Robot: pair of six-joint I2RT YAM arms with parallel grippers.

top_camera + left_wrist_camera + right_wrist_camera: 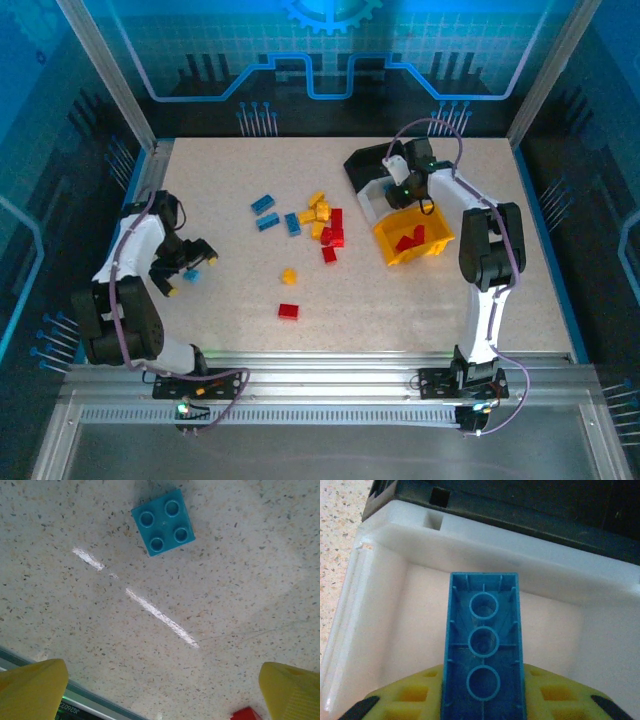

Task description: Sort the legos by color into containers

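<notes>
Clamped in the right claw, a long blue brick shows its hollow underside, three round tubes in a row. It hangs over the open white bin. At 12 o'clock of that bin, against its far wall, sits the black bin. At 5 o'clock, in the top view, the yellow bin holds a few red bricks.

The left claw is spread wide, with nothing between its yellow fingertips, low over the table. At its 12 o'clock lies a square blue brick, studs up, apart from both fingers. A red corner peeks in at 5 o'clock.

The table is pale and speckled, with a bright white streak across it. Mid-table lies a loose cluster of blue, orange-yellow and red bricks, with one yellow brick and one red brick at its 6 o'clock. Metal rails edge the near side, and blue-lit patterned panels wall the cell.
</notes>
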